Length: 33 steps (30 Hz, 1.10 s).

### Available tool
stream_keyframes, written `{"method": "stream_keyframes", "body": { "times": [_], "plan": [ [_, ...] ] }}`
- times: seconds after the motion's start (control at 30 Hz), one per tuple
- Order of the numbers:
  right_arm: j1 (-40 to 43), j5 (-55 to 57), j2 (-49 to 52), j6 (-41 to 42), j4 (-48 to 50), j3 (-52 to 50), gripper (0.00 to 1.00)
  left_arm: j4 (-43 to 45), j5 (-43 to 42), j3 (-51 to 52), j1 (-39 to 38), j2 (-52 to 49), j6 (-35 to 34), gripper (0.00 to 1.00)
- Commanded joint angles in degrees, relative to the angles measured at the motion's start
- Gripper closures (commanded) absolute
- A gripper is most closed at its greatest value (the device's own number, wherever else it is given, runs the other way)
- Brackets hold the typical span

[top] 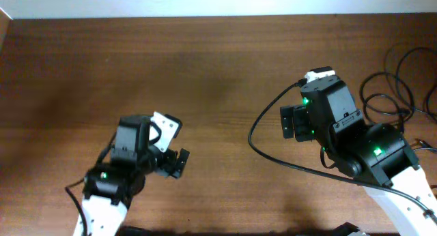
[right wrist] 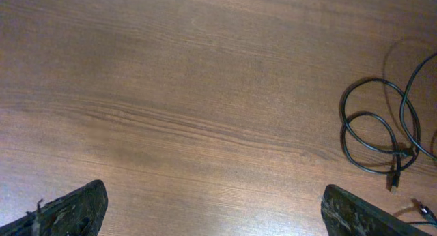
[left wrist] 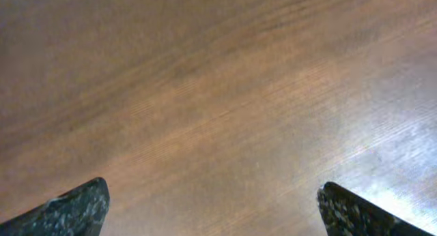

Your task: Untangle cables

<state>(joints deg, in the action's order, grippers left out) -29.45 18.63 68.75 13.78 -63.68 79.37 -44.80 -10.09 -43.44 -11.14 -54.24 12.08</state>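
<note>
Left tool (left wrist: 212,212) and right tool (right wrist: 212,212) both hang spread and empty above the table (right wrist: 171,93). Thin black cables (right wrist: 399,154) lie looped at the table's 3 o'clock edge, past the right tool; pinching where strands cross would likely tighten the tangle

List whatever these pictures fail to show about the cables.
- Overhead: the cables run off the right edge and partly behind the right arm, so their full extent is hidden.
- Right wrist: the loops leave the right edge, so how many cords there are cannot be counted.
- Right wrist: the plug end is too small to identify.
- Left wrist: only bare table shows, with no cable in view.
</note>
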Motion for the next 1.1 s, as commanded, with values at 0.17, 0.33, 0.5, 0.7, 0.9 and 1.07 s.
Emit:
{"method": "stream_keyframes", "body": {
  "times": [0.17, 0.33, 0.5, 0.7, 0.9, 1.07],
  "plan": [
    [-0.2, 0.9, 0.2, 0.7, 0.1, -0.1, 0.01, 13.7, -1.3, 18.5, -0.2, 14.9, -3.9, 0.01],
    [-0.2, 0.9, 0.2, 0.7, 0.1, -0.1, 0.01, 18.1, -2.4, 25.0, -0.2, 24.1, -3.9, 0.01],
    [-0.2, 0.9, 0.2, 0.7, 0.1, -0.1, 0.01, 30.7, -4.8, 33.0, -0.2, 29.7, -3.9, 0.01],
    [-0.2, 0.9, 0.2, 0.7, 0.1, -0.1, 0.01, 34.6, -4.9, 37.6, -0.2, 36.8, -5.4, 0.01],
    [-0.2, 0.9, 0.2, 0.7, 0.1, -0.1, 0.01, 43.9, -4.5, 42.9, 1.2, 43.9, -8.4, 0.01],
    [-0.2, 0.9, 0.2, 0.7, 0.1, -0.1, 0.01, 45.3, -4.1, 42.9, 3.9, 46.6, -8.4, 0.01]
  ]
}}
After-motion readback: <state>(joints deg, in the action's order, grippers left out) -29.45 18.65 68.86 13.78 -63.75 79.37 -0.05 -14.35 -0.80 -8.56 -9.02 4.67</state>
